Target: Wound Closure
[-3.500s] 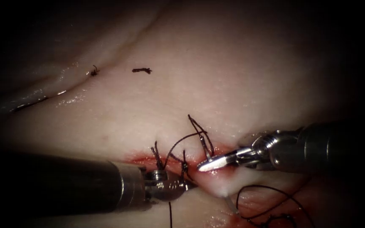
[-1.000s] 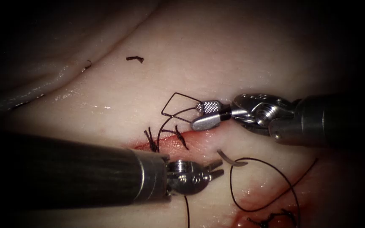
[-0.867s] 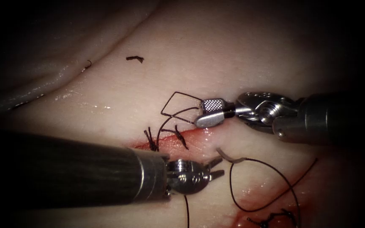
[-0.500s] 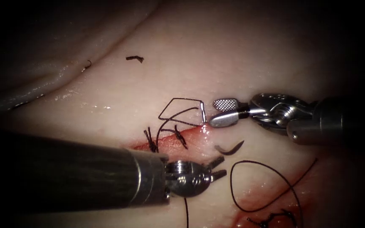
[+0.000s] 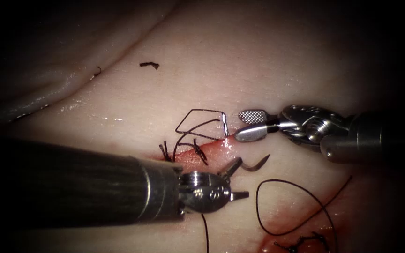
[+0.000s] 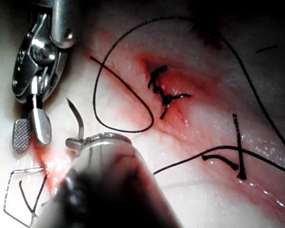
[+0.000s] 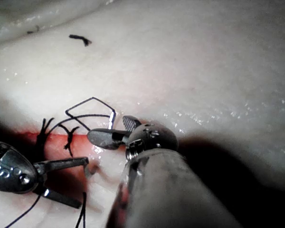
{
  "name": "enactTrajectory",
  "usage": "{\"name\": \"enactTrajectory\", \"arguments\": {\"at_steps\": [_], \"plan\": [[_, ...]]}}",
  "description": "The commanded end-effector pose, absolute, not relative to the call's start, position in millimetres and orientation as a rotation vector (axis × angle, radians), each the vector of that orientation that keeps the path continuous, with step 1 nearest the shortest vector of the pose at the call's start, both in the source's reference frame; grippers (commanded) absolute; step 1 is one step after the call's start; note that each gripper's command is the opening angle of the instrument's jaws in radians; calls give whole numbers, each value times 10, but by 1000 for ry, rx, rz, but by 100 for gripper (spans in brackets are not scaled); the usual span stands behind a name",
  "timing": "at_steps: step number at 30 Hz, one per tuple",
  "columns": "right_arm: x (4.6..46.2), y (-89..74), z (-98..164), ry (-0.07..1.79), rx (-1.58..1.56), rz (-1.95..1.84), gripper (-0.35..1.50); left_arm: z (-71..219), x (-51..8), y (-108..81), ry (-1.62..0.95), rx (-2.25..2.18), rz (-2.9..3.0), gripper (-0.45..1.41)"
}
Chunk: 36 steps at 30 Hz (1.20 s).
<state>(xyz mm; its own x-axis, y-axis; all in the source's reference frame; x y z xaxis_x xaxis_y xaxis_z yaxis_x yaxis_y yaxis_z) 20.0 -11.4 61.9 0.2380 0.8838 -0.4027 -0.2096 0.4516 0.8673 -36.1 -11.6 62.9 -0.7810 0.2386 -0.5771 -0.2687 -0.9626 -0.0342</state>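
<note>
The needle [image 5: 255,165] is stuck through the tissue [image 5: 268,61] at the cut's right end, its thread end out above and its point out below. The left claw [image 5: 238,180] is spread open, its upper jaw at the needle's pointed half and gripping nothing. The right claw [image 5: 245,124] is open and empty, just above the needle's point beside the angular thread [image 5: 198,122] loop. Risk, as I judge it: a shallow bite at the end could let the needle swivel in the tissue, or snag the thread coiled nearby.

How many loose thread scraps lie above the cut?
2: a dark thread scrap well above the cut, a smaller curled one left of it. The left end effector and right end effector hold nothing; the curved steel needle is stuck through the tissue.
</note>
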Motion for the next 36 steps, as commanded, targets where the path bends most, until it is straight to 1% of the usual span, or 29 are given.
{"name": "enactTrajectory", "arguments": {"at_steps": [1,4,6,7,8,11,15,16,20,23,26,27,28,31,34,36], "plan": [[206,-121,626,1068,782,859,126,636,-368,-119,72,-875,2734,84],[203,-123,627,1069,781,856,125,636,-368,-117,74,-883,2729,86],[201,-124,628,1068,780,856,125,636,-368,-115,81,-890,2724,83],[201,-124,628,1068,778,858,125,636,-367,-113,82,-892,2722,79],[198,-124,628,1071,773,867,125,638,-367,-109,90,-899,2716,71],[193,-123,628,1078,765,884,121,643,-366,-105,92,-914,2712,64],[183,-119,629,1086,753,906,121,647,-370,-103,99,-953,2697,39],[175,-115,631,1087,737,923,121,647,-371,-102,108,-985,2682,24],[150,-103,635,1088,684,977,121,646,-373,-103,100,-1004,2679,5],[134,-96,636,1100,655,1020,121,647,-374,-103,100,-1007,2679,2],[118,-95,637,1103,639,1048,118,647,-376,-106,96,-1033,2679,-27],[114,-97,637,1101,647,1047,118,645,-377,-107,81,-1062,2661,-45],[113,-99,636,1101,652,1045,116,644,-378,-109,74,-1076,2646,-45],[113,-106,634,1121,658,1023,115,641,-382,-114,-71,-1231,2439,-45],[115,-110,632,1144,642,1002,109,639,-376,-113,-157,-1337,2246,-45],[116,-112,632,1161,645,981,109,635,-371,-111,-211,-1395,2117,-45]]}}
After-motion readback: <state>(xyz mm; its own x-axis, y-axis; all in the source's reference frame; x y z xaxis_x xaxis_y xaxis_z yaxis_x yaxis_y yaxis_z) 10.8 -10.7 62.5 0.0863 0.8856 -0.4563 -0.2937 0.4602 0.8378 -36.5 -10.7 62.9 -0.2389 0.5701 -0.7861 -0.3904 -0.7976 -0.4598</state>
